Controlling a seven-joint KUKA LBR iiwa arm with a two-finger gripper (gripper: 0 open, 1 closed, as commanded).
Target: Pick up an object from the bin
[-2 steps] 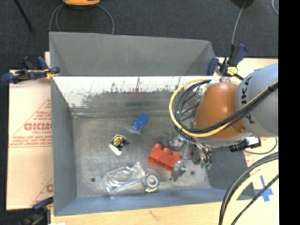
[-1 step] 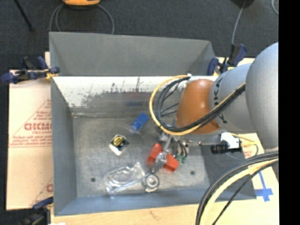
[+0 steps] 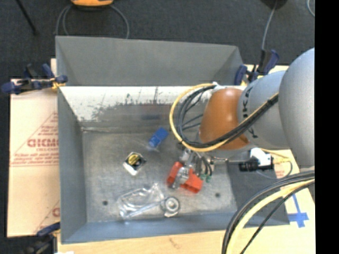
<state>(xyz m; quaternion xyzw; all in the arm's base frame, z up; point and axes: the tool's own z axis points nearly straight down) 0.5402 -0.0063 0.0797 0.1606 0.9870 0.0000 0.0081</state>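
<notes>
Red plastic piece (image 3: 180,178) lies near the bin's (image 3: 71,168) right wall, long axis slanting toward the front-right corner; the gripper (image 3: 198,168) hangs just beside its back-right edge; whether open or clenched cannot be told.

I can read nothing for certain; the black lettering (image 3: 247,108) on the arm's white casing (image 3: 288,110), toward three o'clock, is partly hidden.
</notes>
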